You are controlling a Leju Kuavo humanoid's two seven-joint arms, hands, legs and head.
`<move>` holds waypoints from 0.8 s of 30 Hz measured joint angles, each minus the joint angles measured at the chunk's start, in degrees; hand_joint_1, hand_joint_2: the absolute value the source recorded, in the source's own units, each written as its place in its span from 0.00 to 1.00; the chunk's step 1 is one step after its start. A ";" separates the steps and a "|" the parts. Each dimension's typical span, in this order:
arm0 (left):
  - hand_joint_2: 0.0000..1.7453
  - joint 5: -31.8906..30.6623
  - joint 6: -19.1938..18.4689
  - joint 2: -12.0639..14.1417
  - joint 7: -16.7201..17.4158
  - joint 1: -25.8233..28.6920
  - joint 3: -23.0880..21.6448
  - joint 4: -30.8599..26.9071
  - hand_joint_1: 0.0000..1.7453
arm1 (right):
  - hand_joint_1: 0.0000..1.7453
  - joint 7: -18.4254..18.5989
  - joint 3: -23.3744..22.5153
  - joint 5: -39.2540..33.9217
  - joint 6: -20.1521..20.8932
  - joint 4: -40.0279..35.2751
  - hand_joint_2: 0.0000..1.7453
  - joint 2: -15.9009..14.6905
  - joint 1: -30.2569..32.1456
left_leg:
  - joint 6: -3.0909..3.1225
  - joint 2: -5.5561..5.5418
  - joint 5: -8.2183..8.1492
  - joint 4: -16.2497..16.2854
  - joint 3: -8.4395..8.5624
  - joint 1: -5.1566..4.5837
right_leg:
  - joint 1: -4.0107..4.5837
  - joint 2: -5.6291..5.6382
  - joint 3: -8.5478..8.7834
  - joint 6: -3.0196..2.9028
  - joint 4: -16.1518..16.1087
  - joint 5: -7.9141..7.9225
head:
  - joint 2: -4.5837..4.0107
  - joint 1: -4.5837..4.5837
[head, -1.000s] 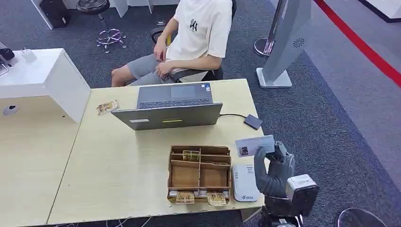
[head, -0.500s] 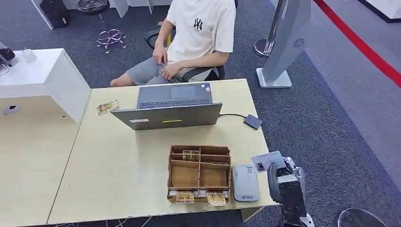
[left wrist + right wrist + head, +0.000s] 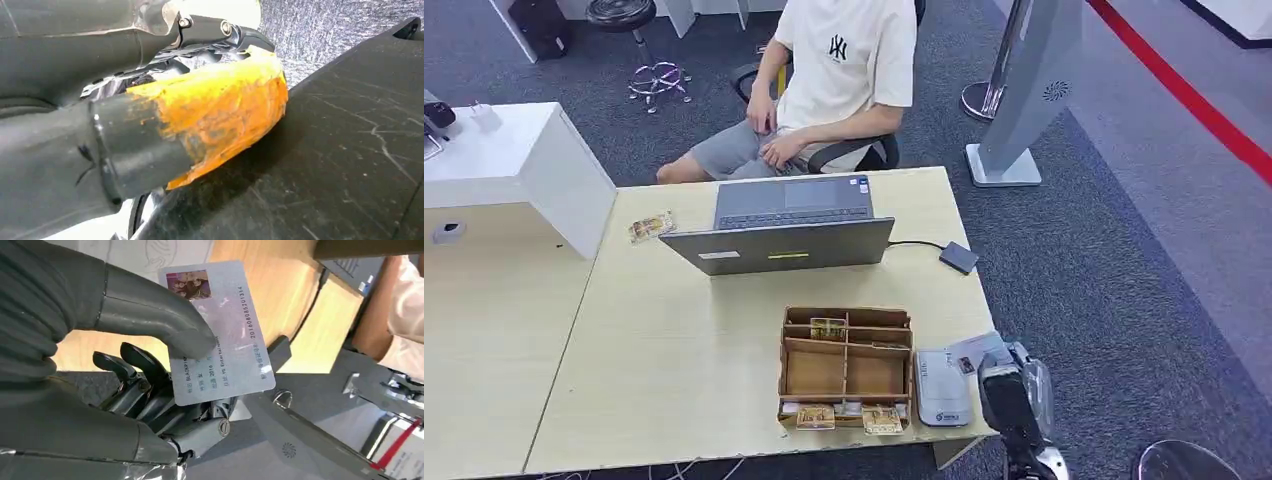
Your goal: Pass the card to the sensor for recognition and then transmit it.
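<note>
My right hand (image 3: 1012, 393) hangs at the table's front right corner, pinching a pale ID card (image 3: 977, 351) between thumb and fingers. The card lies low and nearly flat, its edge over the right side of the white card sensor (image 3: 940, 388). In the right wrist view the thumb (image 3: 150, 315) presses on the printed face of the card (image 3: 220, 335), with the dark fingers behind it and the sensor (image 3: 165, 249) beyond. My left hand (image 3: 150, 145) shows close up, its thumb tip wrapped in orange; how its fingers lie is hidden.
A wooden compartment box (image 3: 846, 368) stands just left of the sensor. Further back are an open laptop (image 3: 789, 228) and a small dark box (image 3: 959, 257) on a cable. A person (image 3: 844, 70) sits behind the table. A grey kiosk stand (image 3: 1034, 80) is at the right.
My right hand has come down and towards me with the card, from raised above the table's right edge to low over the sensor. The seated person shifted slightly.
</note>
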 joint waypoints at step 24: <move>0.00 -0.74 0.09 0.00 -0.22 0.04 1.64 0.00 0.00 | 1.00 4.02 3.32 1.88 3.39 5.59 1.00 -1.31 -0.41 | 0.00 0.00 0.00 0.00 0.00 0.00 | 0.00 0.00 0.00 0.01 0.00 -0.01 | 0.00 0.02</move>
